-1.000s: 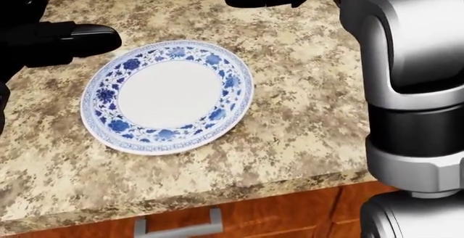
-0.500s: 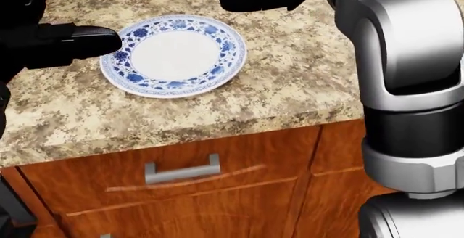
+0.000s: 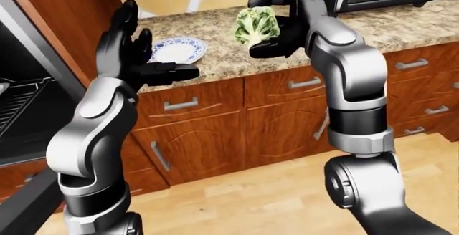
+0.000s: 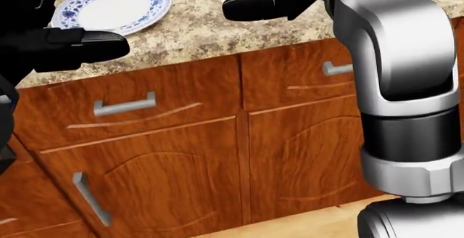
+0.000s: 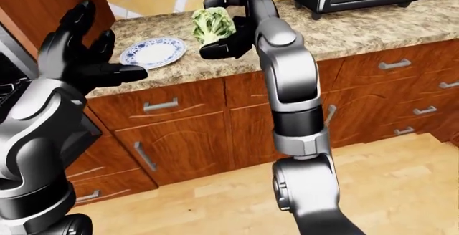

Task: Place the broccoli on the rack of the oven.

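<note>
Our view has pulled away from the counter (image 4: 189, 36), the plate (image 4: 109, 6) sliding up-left, and we hold the broccoli (image 3: 256, 25) clenched in our right hand (image 3: 276, 23), left hand (image 3: 133, 52) spread and holding nothing, with the oven rack (image 3: 18, 103) at far left unreached.

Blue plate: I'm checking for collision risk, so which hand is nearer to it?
Left. The open left hand hovers just left of the plate; the right hand, holding the broccoli, is farther right.
</note>
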`<state>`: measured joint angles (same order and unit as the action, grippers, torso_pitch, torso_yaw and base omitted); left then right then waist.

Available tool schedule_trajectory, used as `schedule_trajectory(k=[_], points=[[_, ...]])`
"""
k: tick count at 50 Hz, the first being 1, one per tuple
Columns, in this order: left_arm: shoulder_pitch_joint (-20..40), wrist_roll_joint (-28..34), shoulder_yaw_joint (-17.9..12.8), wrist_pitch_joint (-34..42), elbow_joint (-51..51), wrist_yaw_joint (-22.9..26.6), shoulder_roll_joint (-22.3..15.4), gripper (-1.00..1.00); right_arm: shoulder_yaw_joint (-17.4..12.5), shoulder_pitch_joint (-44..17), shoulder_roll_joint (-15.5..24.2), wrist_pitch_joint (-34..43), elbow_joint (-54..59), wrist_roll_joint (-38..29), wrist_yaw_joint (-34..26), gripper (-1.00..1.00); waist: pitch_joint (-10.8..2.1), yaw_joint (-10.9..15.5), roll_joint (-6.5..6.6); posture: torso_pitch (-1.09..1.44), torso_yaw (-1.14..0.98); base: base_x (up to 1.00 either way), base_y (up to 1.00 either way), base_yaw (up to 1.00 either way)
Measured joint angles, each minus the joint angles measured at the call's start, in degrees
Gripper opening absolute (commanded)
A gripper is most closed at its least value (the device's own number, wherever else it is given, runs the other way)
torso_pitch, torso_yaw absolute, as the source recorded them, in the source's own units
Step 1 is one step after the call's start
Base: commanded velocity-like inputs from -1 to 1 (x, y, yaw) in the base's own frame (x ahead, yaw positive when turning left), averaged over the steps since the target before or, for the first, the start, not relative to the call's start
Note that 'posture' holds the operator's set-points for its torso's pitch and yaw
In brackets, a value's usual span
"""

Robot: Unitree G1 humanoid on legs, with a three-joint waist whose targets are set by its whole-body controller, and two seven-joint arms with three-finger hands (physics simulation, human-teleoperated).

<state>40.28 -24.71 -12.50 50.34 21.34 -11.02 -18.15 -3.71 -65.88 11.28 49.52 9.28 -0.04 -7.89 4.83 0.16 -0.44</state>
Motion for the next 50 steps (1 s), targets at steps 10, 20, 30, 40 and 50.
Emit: schedule_trajectory(k=[10,20,30,40,50], points=[[-0.50,-0.12,0.31,-0.29,0.29,0.25,0.32,1.00,0.11,1.57,-0.14,0.71,-0.93,-0.69,-0.15,-1.00,-2.46,0.34,4.83,0.00,0.00,0.00,-0.19,0.00],[0.10,0.53,-0.70,-0.21,-0.01,-0.26,-0.15,1.00,0.84,-0.23,-0.47,0.21,-0.70,-0.56,-1.03,-1.00,-3.20,1.06,-2.12,0.00,0.00,0.00,-0.35,0.00],[0.07,-0.07,0.72,-0.24,0.02,0.63,0.50,1.00,-0.67,0.94,0.12,0.19,1.10,-1.37,0.33,-1.00,-0.13,-0.37,1.48,0.00,0.00,0.00,0.00,0.00],[-0.32,-0.40,0.89,0.63,-0.61,0.46,0.46,1.00,-0.24,1.41,0.09,0.53,0.22,-1.57,0.23,-1.00,-1.80,-0.04,1.97,0.00,0.00,0.00,0.00,0.39],[0.02,-0.52,0.45,0.01,0.91,0.00,0.27,1.00,-0.23,1.30,0.28,0.13,-0.84,-1.81,-0.47,-1.00,-2.50,0.72,-3.14,0.00,0.00,0.00,0.00,1.00]])
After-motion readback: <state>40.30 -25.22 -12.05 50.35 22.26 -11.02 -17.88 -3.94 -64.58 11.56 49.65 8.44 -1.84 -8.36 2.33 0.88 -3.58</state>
